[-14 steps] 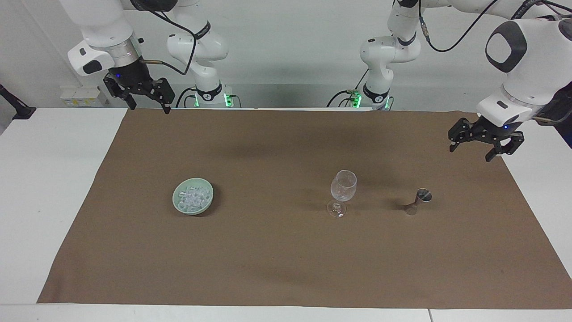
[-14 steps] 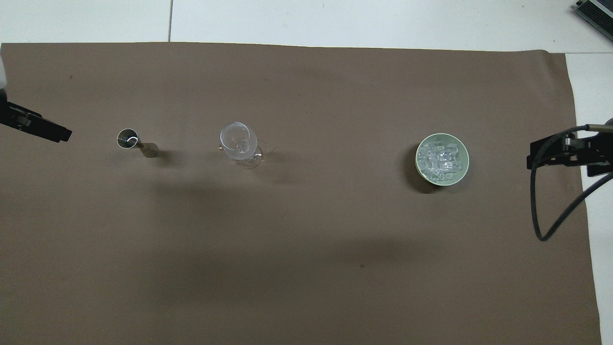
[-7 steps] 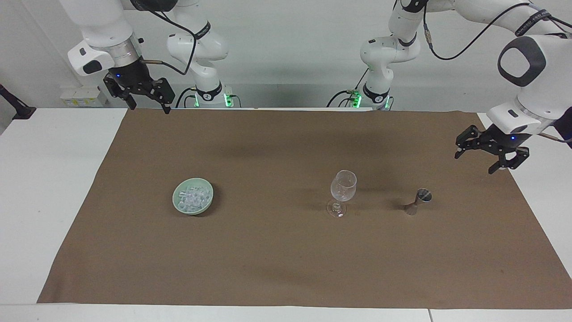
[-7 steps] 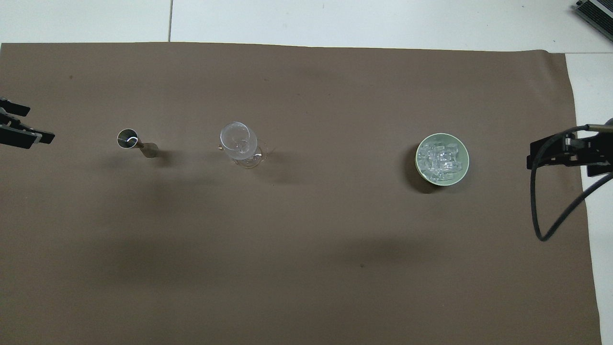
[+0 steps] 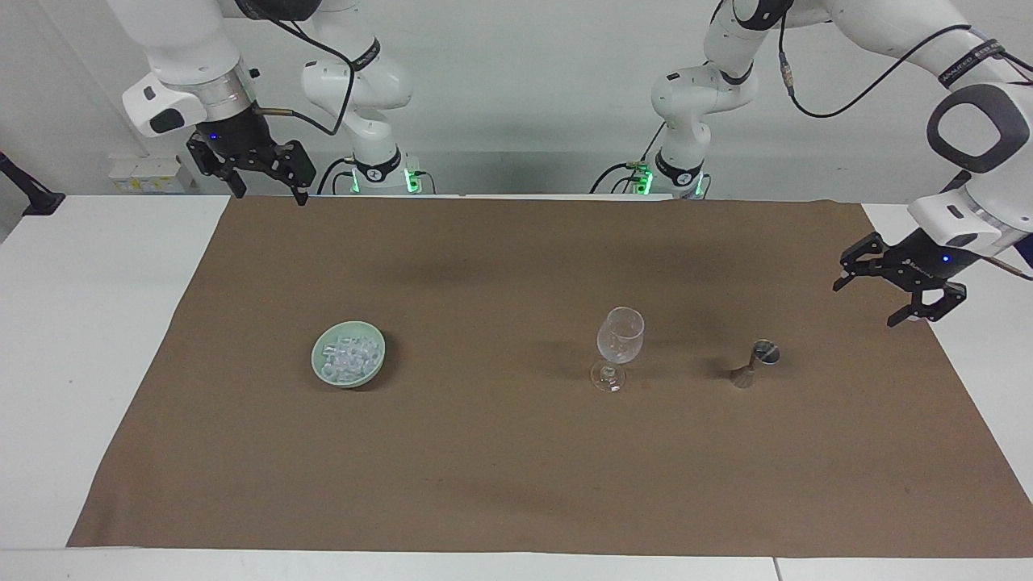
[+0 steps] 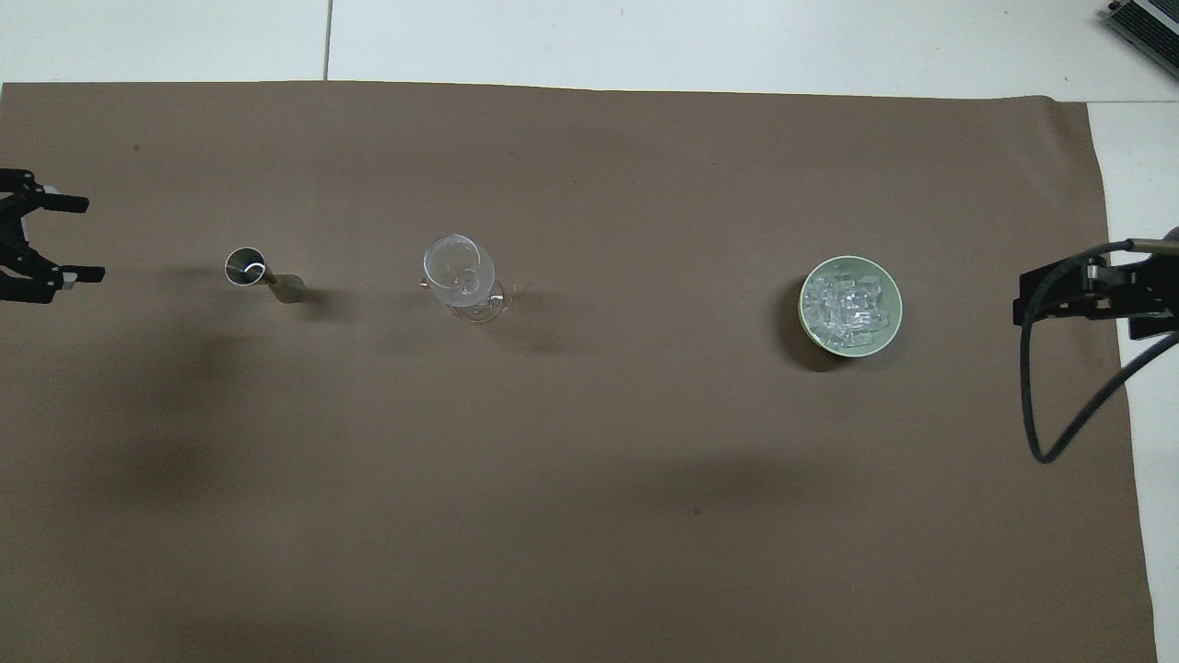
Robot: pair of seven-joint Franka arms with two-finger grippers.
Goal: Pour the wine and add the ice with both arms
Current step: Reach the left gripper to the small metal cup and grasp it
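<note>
Tabletop [image 5: 97,339], white, lies under a brown cloth [image 5: 516,476] that covers most of it, short of both end edges. No writing on anything can be read. The right arm waits with its right tool [image 5: 266,190] raised over the middle of the cloth's edge at its own end, fingers spread wide, gripping nothing. The left tool [image 5: 902,297] hangs over the cloth's edge at the left arm's end of the tabletop, fingers also spread wide and bare. A pale green bowl [image 5: 321,369] stands toward the right arm's end, about midway between the long edges, and the ice [image 5: 349,358] is heaped inside it. A clear wine glass [image 5: 618,347] stands upright toward the left arm's end. A small metal jigger [image 5: 757,363] stands beside it, closer to that end edge.
</note>
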